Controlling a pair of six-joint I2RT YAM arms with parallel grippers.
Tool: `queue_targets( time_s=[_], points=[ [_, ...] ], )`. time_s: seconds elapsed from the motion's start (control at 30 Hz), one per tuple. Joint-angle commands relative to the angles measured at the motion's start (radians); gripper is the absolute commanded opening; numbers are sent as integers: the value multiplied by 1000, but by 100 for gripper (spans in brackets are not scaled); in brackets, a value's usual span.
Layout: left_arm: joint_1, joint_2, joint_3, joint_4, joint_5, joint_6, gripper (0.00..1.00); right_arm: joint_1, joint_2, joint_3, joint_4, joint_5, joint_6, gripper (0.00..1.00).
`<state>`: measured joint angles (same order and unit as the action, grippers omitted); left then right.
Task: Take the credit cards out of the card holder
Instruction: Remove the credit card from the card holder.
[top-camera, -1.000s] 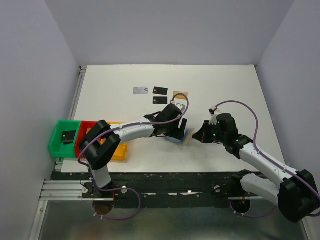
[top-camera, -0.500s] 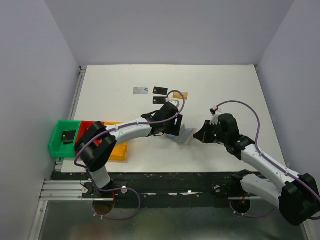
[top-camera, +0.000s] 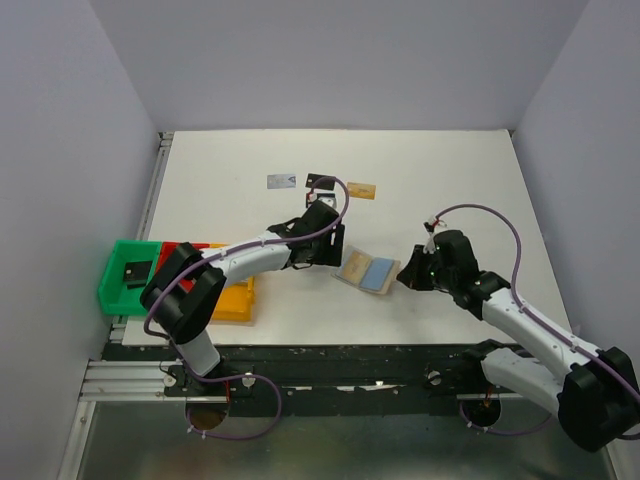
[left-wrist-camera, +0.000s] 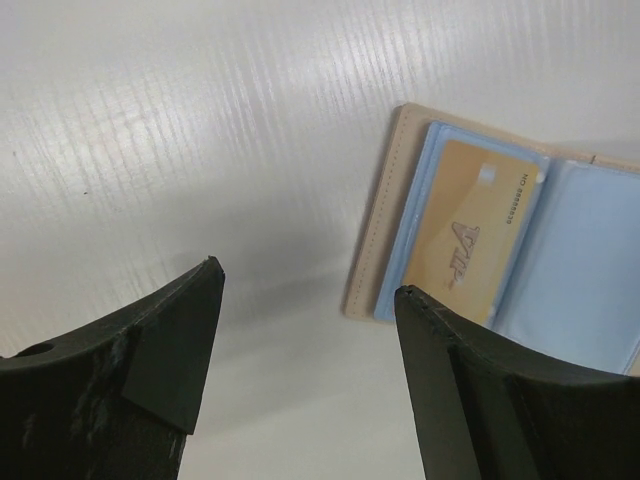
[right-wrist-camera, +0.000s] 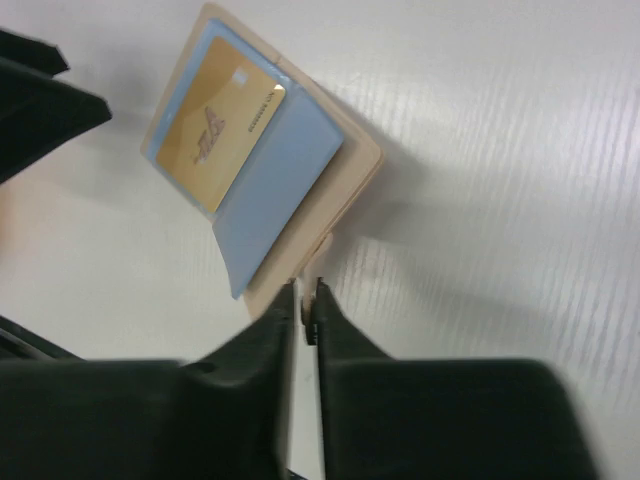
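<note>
Left gripper (left-wrist-camera: 305, 282): spread wide, empty.
Right gripper (right-wrist-camera: 305, 292): pinched on card holder (right-wrist-camera: 290, 165) edge.
Black cards (top-camera: 316, 183): partly hidden behind left arm (top-camera: 255, 258).

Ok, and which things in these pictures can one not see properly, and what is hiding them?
- Top view: a black card is partly covered by the left arm and its cable. Anything under that wrist is hidden.
- Left wrist view: the card holder has its right panel cut off by the picture's edge.
- Top view: the dark object in the green bin is too small to identify.
</note>
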<state>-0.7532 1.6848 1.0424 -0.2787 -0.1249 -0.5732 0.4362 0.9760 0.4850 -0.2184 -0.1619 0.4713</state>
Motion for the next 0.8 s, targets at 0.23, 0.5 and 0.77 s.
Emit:
queue_targets(
  time_s=[0.23, 0.5, 0.77],
  points=[
    [9, -85, 7, 55, 63, 4, 80, -7, -26, 116, -213, 251, 27, 67],
    [37, -70, -5, 222, 281, -20, 62, -7, -18, 69, 114, -111, 75, 33],
    [80, 39, 37, 239, 337, -40, 35, -7, 278, 58, 358, -258, 194, 29]
  ],
)
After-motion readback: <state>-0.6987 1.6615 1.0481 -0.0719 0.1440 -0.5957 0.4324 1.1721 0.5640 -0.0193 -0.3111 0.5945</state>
